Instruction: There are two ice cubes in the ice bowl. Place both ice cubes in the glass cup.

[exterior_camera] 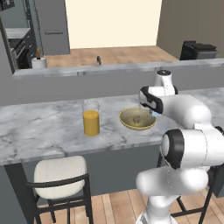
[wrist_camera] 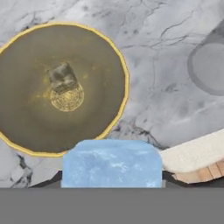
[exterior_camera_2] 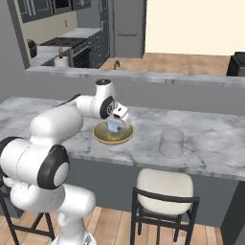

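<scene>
While the gripper (exterior_camera_2: 113,127) was held over the bowl (exterior_camera_2: 113,133), one ice cube (wrist_camera: 111,163) was seen pinched between its fingers, large and pale blue at the bottom of the hand view. From the right base view the same cube (exterior_camera_2: 113,128) was seen as a small blue spot just above the bowl's inside, below the hand. A second cube (wrist_camera: 63,78) was left lying in the bowl (wrist_camera: 26,87), greyish, near the centre rings, clear of the rim. The bowl was set on the marble counter (exterior_camera: 39,127), just beside the orange-liquid glass (exterior_camera: 91,117) in the left base view, the two apart. The cup (exterior_camera_2: 171,143) was stood upright on the counter, well apart from the bowl on the side away from the orange glass; its rim (wrist_camera: 210,65) was caught at the right edge of the hand view. Nothing could be made out inside the cup. A chair seat (wrist_camera: 194,154) was seen past the counter edge in the hand view. In the left base view the gripper (exterior_camera: 152,112) was seen at the bowl's (exterior_camera: 131,124) right rim
</scene>
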